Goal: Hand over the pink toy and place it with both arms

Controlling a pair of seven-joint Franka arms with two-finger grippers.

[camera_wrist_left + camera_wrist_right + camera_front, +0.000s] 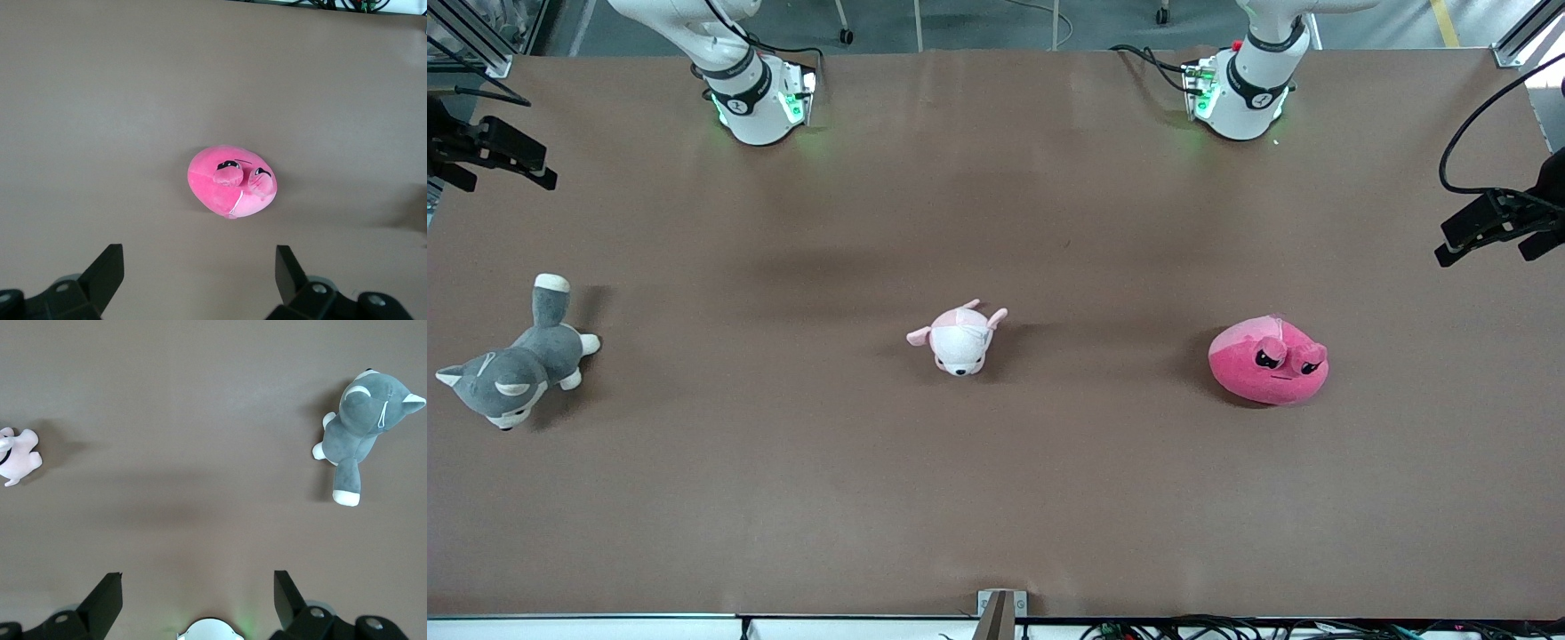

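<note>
Nothing's been picked up yet, so the step in hand looks like the first grab. The hot-pink rounded blob plush (1268,361) sits at the lower right of centre in the front view, toward the left arm's end of the brown table (996,498), level with the small pale pink-and-white puppy plush (959,338) at mid-frame and well apart from it. The grey-and-white husky plush (511,366) is way off at the left edge, toward the right arm's end.

The left gripper (200,270) hangs high over the table with its fingers spread wide and nothing between them; the blob shows in the middle of its wrist view. The right gripper (198,590) is just as wide open and empty, waiting above bare table between the husky and the puppy.

My take: bring the left one straight down and pinch across the blob's narrower width, low enough to get real stuffing (soft plush squishes out of a shallow grip), leaving one side free for the other arm.

The toy itself: fat and domed, paler pink patch on top, two bulging droopy dark eyes, lying flat.
</note>
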